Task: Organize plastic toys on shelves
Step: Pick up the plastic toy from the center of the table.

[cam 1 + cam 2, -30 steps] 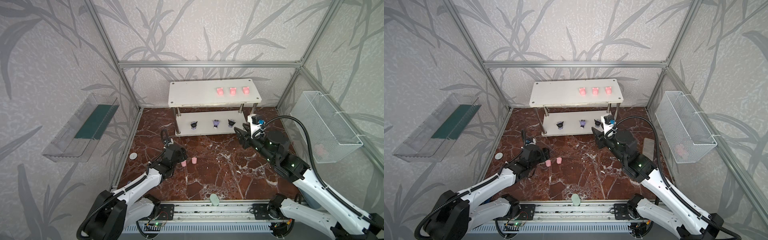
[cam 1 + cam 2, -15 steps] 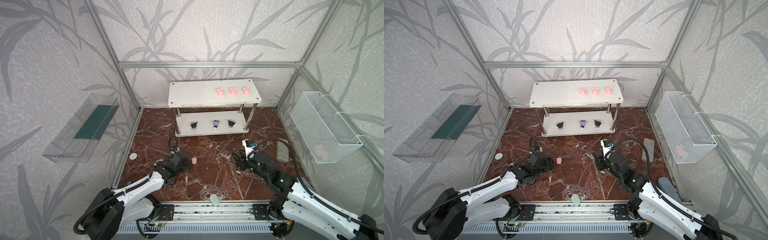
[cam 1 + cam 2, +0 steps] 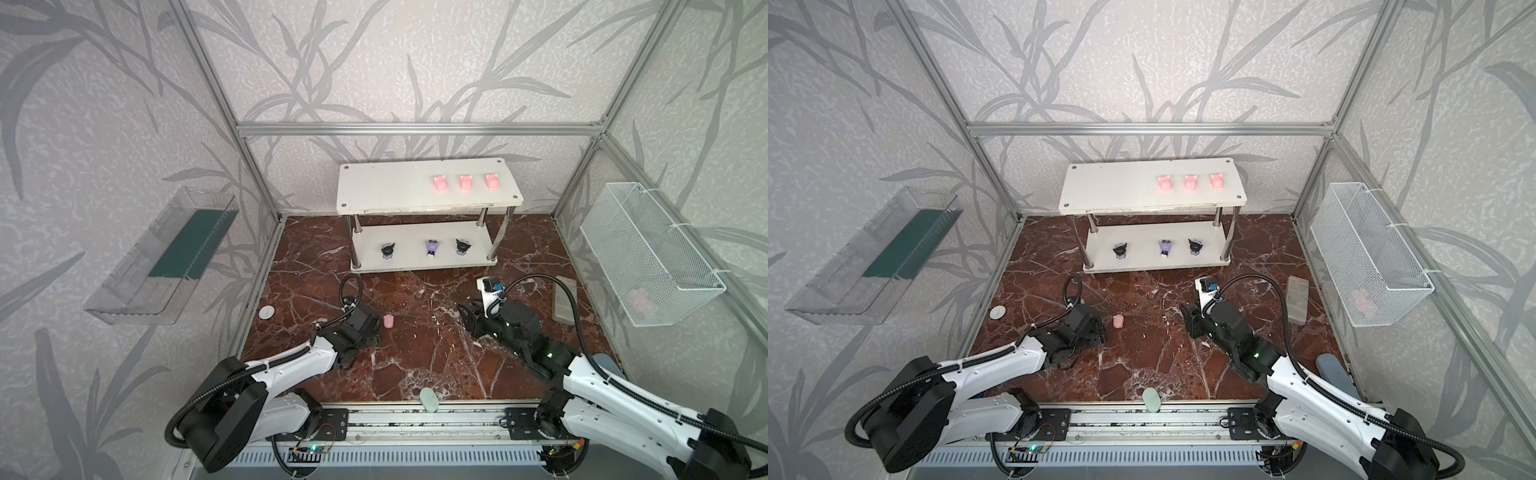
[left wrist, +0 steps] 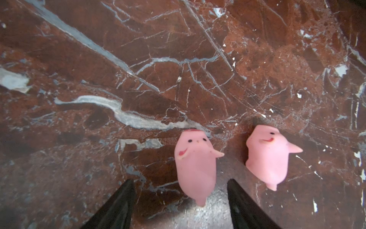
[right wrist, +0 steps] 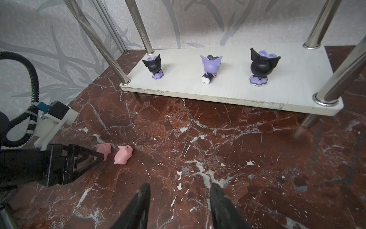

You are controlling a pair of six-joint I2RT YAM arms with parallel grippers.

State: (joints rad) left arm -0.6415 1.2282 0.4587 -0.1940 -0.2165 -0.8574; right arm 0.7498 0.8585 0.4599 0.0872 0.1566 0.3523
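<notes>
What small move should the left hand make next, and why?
Probably close the left hand on the pink pig between its fingers: the pig lies on the marble floor, the fingers stand open on both sides of it without gripping, and the second pig lies outside them.

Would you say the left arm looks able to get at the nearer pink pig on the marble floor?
Probably yes: the left pincer straddles that pink pig, jaws open on either side, with nothing else in the way; the second pig lies outside them, apart.
</notes>
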